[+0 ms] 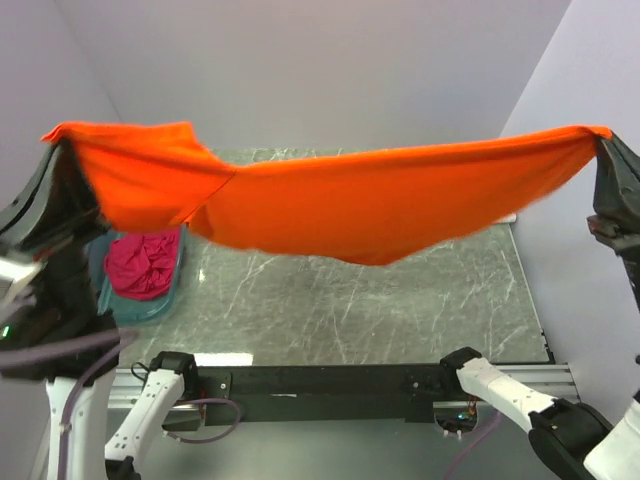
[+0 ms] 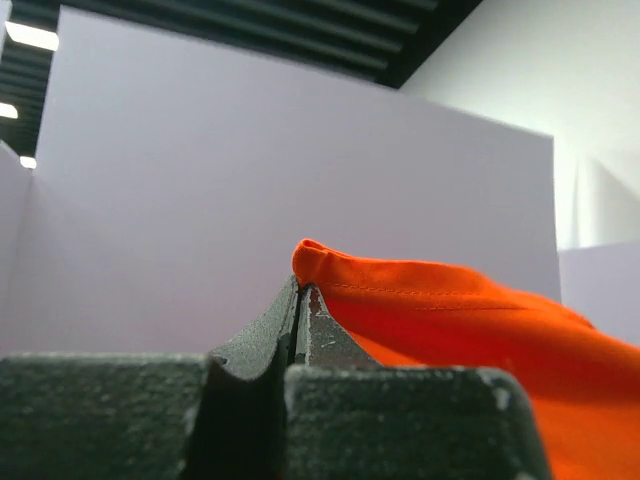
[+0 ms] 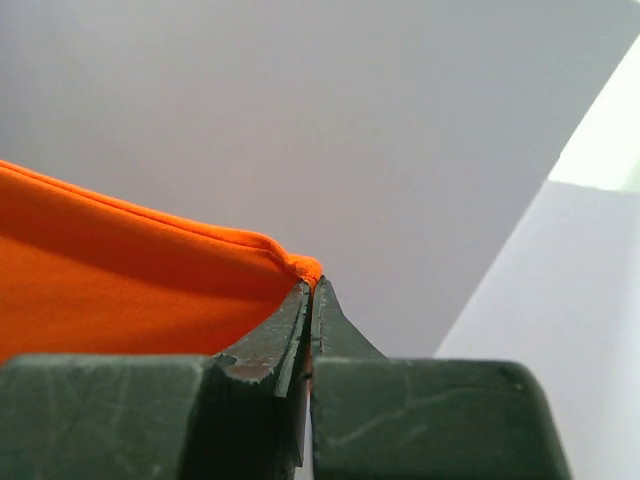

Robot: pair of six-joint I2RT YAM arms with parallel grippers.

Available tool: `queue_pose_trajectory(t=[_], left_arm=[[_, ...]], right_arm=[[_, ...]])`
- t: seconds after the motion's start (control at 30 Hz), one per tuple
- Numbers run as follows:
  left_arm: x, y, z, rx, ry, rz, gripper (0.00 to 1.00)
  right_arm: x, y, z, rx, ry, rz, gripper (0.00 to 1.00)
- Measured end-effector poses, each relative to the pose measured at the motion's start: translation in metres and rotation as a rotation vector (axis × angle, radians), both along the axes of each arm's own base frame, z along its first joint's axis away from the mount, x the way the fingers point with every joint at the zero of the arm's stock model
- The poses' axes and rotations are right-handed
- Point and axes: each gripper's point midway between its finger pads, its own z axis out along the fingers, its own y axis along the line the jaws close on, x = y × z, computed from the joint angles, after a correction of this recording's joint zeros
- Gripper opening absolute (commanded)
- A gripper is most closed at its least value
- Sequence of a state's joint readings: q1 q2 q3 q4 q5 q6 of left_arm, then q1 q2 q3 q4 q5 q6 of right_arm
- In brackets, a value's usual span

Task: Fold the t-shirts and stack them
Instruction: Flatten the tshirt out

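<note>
Overhead, the orange t-shirt (image 1: 340,205) hangs stretched in the air between the two grippers, held high above the marble-patterned table (image 1: 400,300). The left gripper (image 1: 52,140) is clenched on the shirt's left end. In the left wrist view its dark fingers (image 2: 265,335) press flat together with no gap, and a rolled orange hem bulges just above the tips and runs off to their right. The right gripper (image 1: 603,135) is likewise clamped on the opposite end. In the right wrist view its fingers (image 3: 270,340) meet tightly, with the stitched hem pinched at the very tips and the cloth spreading away to their left.

Between the two pinch points the upper edge of the shirt runs nearly taut, dipping a little toward the middle. The rest of the fabric droops below that line in a shallow belly whose lowest part lies nearer the right gripper, well clear of the table. Close to the left fingers the cloth overlaps itself in a broad flap, and its fold line slants down and back toward that gripper.

Below the left gripper, partly hidden by the hanging shirt, a crumpled magenta t-shirt (image 1: 145,262) lies in a bluish tub (image 1: 150,312) at the left edge of the table. Neither gripper touches it.
</note>
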State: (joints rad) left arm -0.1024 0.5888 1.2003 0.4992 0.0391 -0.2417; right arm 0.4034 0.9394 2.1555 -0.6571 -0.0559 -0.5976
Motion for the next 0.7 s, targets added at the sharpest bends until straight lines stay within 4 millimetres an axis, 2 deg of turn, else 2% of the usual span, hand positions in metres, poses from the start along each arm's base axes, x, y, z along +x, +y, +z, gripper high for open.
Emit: queue_pose_trajectory(t=[0.07, 0.17, 0.23, 0.3, 0.4, 0.47, 0.5, 0.57, 0.6, 0.7], left_arm=[[0.025, -0.003, -0.006, 0.008, 0.052, -0.001, 0.01], [0.088, -0.010, -0.027, 0.029, 0.182, 0.006, 0.00], [0.142, -0.014, -0.051, 0.047, 0.300, 0.016, 0.00], [0.191, -0.018, -0.079, 0.064, 0.405, 0.032, 0.00], [0.266, -0.025, -0.137, 0.094, 0.585, 0.037, 0.00], [0.316, -0.034, -0.195, 0.119, 0.726, 0.018, 0.00], [0.335, -0.039, -0.224, 0.132, 0.788, 0.007, 0.00], [0.372, -0.046, -0.305, 0.151, 0.957, -0.015, 0.00], [0.386, -0.049, -0.347, 0.160, 1.043, -0.024, 0.00], [0.411, -0.055, -0.470, 0.179, 1.305, -0.041, 0.00]], right_arm=[[0.009, -0.005, -0.006, 0.008, 0.012, -0.041, 0.00], [0.054, 0.002, -0.036, -0.023, 0.101, -0.106, 0.00], [0.101, 0.011, -0.071, -0.069, 0.197, -0.158, 0.00], [0.153, 0.010, -0.108, -0.112, 0.299, -0.228, 0.00], [0.221, -0.006, -0.160, -0.113, 0.441, -0.301, 0.00], [0.265, -0.011, -0.212, -0.106, 0.537, -0.314, 0.00], [0.281, -0.011, -0.249, -0.115, 0.605, -0.311, 0.00], [0.300, -0.007, -0.329, -0.133, 0.737, -0.285, 0.00], [0.304, -0.004, -0.361, -0.145, 0.795, -0.270, 0.00], [0.322, 0.006, -0.458, -0.184, 0.951, -0.222, 0.00]])
